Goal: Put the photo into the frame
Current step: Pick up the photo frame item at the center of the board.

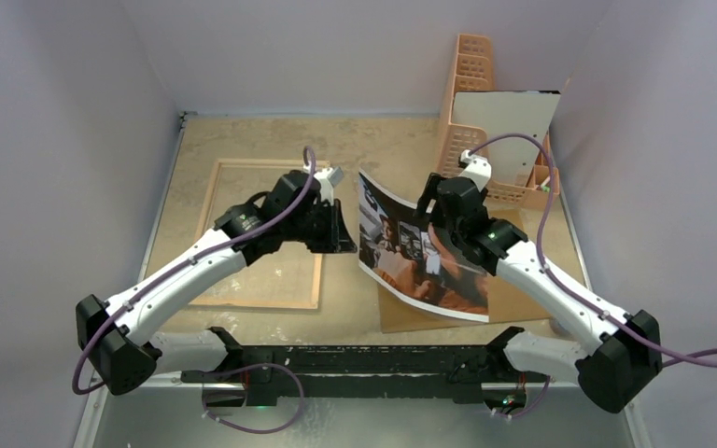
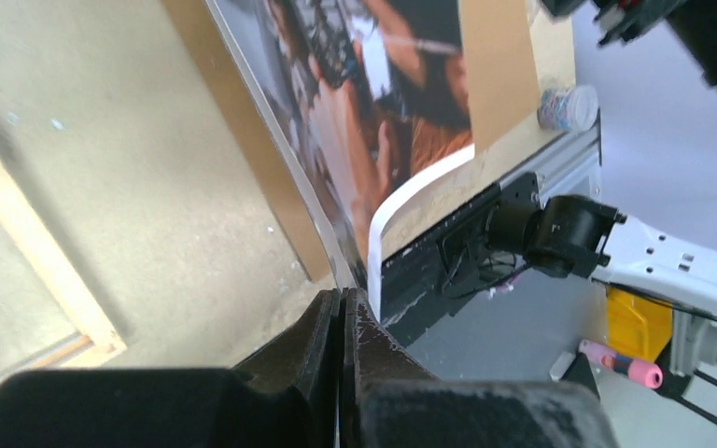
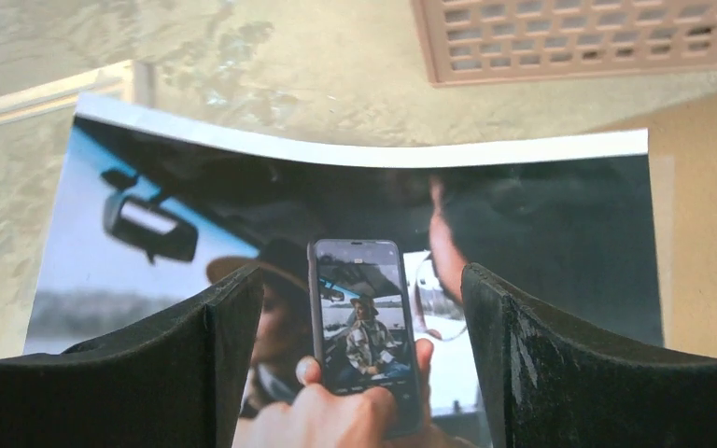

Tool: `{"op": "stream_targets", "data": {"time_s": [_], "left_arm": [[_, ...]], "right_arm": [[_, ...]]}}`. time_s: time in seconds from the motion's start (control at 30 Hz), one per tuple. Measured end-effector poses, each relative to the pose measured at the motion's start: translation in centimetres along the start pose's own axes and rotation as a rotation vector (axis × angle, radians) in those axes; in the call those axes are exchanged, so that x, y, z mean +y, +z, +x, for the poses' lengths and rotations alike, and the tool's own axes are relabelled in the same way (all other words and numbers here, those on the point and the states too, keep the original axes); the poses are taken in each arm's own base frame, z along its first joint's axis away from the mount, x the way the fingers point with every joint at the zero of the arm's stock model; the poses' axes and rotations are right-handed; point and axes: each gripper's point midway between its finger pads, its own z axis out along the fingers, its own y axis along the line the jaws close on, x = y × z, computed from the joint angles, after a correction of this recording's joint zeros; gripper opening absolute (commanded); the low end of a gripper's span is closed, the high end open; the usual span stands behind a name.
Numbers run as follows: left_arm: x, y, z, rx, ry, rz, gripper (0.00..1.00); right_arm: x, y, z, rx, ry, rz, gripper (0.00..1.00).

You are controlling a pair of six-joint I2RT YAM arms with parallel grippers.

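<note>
While the left gripper [image 2: 345,306] clamps the photo [image 1: 401,250] and the right gripper [image 3: 359,285] gapes, slide it low onto the frame [image 1: 263,165]

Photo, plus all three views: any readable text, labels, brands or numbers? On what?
No readable text in any view.
Photo: image only, no caption or lettering.
Phone screen pictured in the photo: shows a person, no legible writing.
Small speckled object at the table edge: its print is too blurred to read.
Pink basket: no label visible.
</note>
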Motion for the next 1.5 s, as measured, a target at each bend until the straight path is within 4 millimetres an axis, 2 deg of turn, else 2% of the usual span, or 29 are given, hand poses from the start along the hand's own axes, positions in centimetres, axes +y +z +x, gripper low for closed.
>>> {"op": "stream_targets", "data": {"time_s": [0.1, 0.3, 0.43, 0.57, 0.77, 0.83, 0.97, 1.03, 1.27, 1.4, 1.5], "left_arm": [[-0.7, -1.7, -2.5, -0.054, 0.039, -0.023, 0.0], [-1.9, -3.8, -5.6, -0.124, 0.114, -0.06, 0.0], [-1.3, -4.4, -6.3, -0.135, 0.138, -0.1, 0.0], [-0.2, -5.0, -7.1, -0.148, 0.152, -0.163, 0.0], [0.4, -6.0, -8.1, -0.18, 0.161, -0.212, 0.0], [0.5, -6.5, -8.4, -0.19, 0.162, -0.229, 0.0], [0.2, -7.7, -9.5, -0.228, 0.159, -0.247, 0.0], [-0.2, -8.3, -10.1, -0.251, 0.161, -0.246, 0.0], [-0.1, -9.1, -11.1, -0.286, 0.157, -0.281, 0.0], [0.4, -9.1, -11.4, -0.29, 0.148, -0.308, 0.0], [0.4, -9.0, -11.7, -0.292, 0.143, -0.316, 0.0]], "right_arm": [[1.2, -0.9, -1.3, -0.034, -0.024, -0.08, 0.81], [3.1, -1.7, -2.2, -0.057, -0.076, -0.194, 0.88], [4.2, -2.0, -2.4, -0.065, -0.105, -0.262, 0.91], [5.5, -3.3, -2.5, -0.085, -0.142, -0.377, 0.91], [9.4, -6.2, -2.7, -0.126, -0.189, -0.616, 0.92], [11.4, -7.7, -1.6, -0.128, -0.221, -0.685, 0.93], [15.6, -11.3, 1.7, -0.113, -0.286, -0.821, 0.94], [17.0, -12.5, 3.2, -0.104, -0.308, -0.859, 0.94], [18.7, -13.9, 7.2, -0.1, -0.369, -0.825, 0.94], [19.1, -14.0, 9.5, -0.099, -0.422, -0.763, 0.92], [19.6, -13.4, 10.5, -0.11, -0.455, -0.675, 0.87]]}}
